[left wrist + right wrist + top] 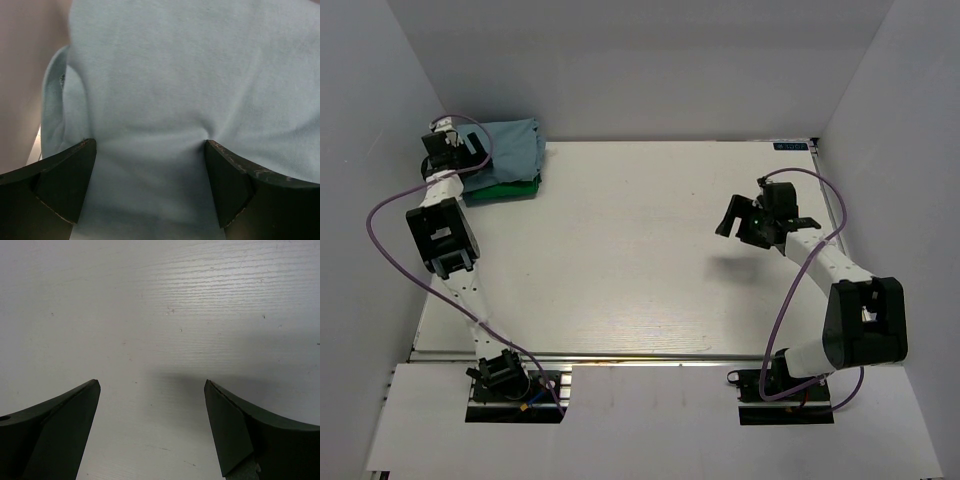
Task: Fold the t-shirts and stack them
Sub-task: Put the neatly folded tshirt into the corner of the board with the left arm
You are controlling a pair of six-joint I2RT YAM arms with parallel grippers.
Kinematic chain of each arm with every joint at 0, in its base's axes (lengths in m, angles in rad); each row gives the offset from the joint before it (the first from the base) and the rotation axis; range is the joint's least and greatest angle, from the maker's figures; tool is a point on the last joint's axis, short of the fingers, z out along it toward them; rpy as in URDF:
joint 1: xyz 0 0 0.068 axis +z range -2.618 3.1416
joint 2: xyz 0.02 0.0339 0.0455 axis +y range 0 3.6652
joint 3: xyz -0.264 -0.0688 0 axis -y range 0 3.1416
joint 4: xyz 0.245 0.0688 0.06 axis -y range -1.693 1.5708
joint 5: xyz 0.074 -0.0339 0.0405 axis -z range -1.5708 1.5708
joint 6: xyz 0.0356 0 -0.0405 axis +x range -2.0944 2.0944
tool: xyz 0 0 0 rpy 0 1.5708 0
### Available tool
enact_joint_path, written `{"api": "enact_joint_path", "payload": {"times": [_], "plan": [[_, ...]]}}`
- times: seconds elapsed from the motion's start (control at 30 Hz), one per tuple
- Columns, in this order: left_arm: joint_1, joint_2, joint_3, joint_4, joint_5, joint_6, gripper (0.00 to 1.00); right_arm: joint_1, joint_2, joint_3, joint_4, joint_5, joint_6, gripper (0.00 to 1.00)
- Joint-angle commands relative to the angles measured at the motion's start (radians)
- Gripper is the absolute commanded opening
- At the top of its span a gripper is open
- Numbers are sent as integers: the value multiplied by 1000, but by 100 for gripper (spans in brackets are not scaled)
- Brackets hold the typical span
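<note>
Black fingers (65, 175) of the left gripper (150, 150), two of them, stand wide apart with their tips down on the blue-grey shirt (175, 75). The cloth puckers at the right-hand tip, and nothing is pinched between them. The right gripper (152, 390) has its two fingers spread just as wide and holds nothing. It hangs above the bare white table (175, 300), with a soft shadow beneath it.

Two shirts are in sight, stacked at the far left corner of the table. The blue-grey one lies folded on top and the green shirt (505, 188) is under it. Only a strip of the green one shows along the near edge; the rest is covered. The left arm (440, 230) reaches over the stack and hides its left end, and it cannot be told whether the cloth overhangs the table's edge there. The right gripper is well apart from the stack, over the right side of the table.
</note>
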Motion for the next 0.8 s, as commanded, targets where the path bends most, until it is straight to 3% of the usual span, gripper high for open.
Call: {"api": "enact_joint_path", "payload": {"times": [0.0, 0.27, 0.47, 0.6, 0.77], "plan": [[29, 10, -17, -5, 86, -40, 100, 4, 7, 33, 17, -17, -12, 90], [29, -129, -52, -5, 109, -61, 100, 2, -34, 27, 25, -28, -25, 90], [10, -385, -198, -16, 47, -73, 100, 4, -112, 3, 48, -46, -38, 90], [1, -516, -329, -14, 146, -83, 100, 7, -162, -54, 77, -63, -49, 90], [-85, -654, -508, 38, 146, -142, 100, 4, -228, -123, 108, -86, -48, 90]]}}
